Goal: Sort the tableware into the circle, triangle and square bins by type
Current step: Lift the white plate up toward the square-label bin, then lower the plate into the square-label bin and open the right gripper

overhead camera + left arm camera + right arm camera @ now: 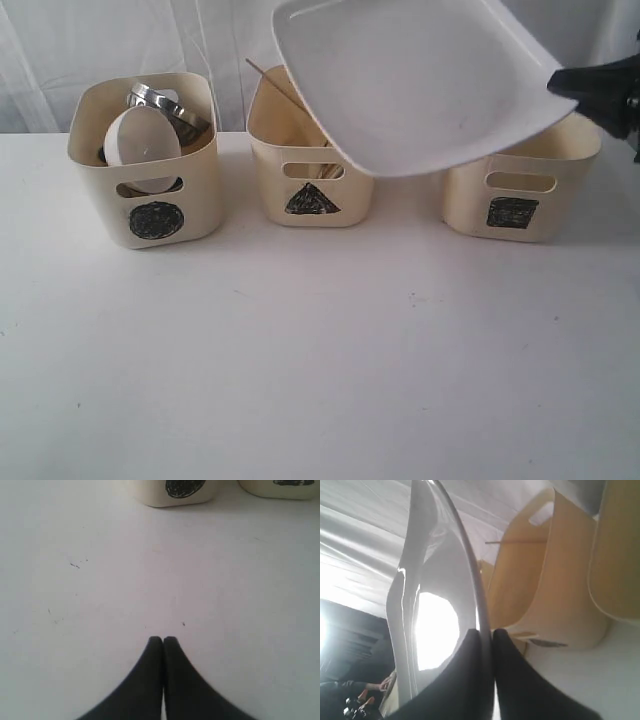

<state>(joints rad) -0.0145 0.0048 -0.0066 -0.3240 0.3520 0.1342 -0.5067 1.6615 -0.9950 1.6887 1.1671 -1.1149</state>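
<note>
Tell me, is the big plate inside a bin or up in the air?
In the air. The right gripper pinches the rim of the tilted plate, above the triangle bin and square bin.

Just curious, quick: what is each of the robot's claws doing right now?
Left gripper: shut, holding nothing.
Right gripper: shut on the rim of the white plate.

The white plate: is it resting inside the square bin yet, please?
No, the right hand holds the white plate tilted in the air by its rim.
</note>
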